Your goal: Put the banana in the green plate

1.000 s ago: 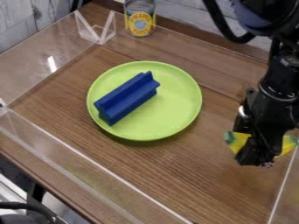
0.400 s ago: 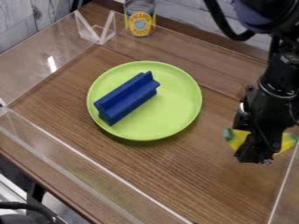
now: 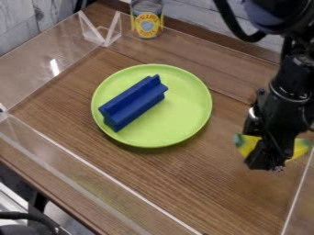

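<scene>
Can (image 3: 147, 18) label unreadable; jaws around banana (image 3: 251, 143) beside green plate (image 3: 196, 96).

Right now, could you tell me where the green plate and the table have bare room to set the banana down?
The green plate is bare along its right and near rim; the blue block fills its left middle. The wooden table in front of the plate is bare. It is crowded at the right, where the pincer stands over the banana.

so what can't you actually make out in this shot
- Banana: only the two ends show; the fingers cover the middle, so the grip is unclear.
- Fingers: dark and blurred, the gap cannot be read.
- Can at the back: cut off by the top edge, label too small.
</scene>
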`<control>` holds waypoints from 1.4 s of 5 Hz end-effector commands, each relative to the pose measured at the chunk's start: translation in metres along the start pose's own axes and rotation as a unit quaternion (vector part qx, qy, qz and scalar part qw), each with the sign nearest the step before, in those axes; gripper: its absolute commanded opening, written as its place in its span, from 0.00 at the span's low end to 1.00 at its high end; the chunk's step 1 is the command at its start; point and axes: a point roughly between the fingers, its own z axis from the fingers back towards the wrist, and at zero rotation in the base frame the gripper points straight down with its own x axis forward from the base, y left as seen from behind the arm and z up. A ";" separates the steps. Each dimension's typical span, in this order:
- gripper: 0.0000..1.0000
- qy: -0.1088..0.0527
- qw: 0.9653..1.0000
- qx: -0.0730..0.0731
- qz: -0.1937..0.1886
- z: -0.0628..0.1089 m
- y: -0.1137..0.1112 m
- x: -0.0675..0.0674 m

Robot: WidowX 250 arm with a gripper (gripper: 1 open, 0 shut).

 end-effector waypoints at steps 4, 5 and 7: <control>1.00 -0.029 0.999 0.020 0.012 0.017 0.017 0.002; 1.00 -0.026 1.000 0.013 0.011 0.006 0.017 0.005; 1.00 -0.032 0.999 0.016 0.015 -0.014 0.020 0.009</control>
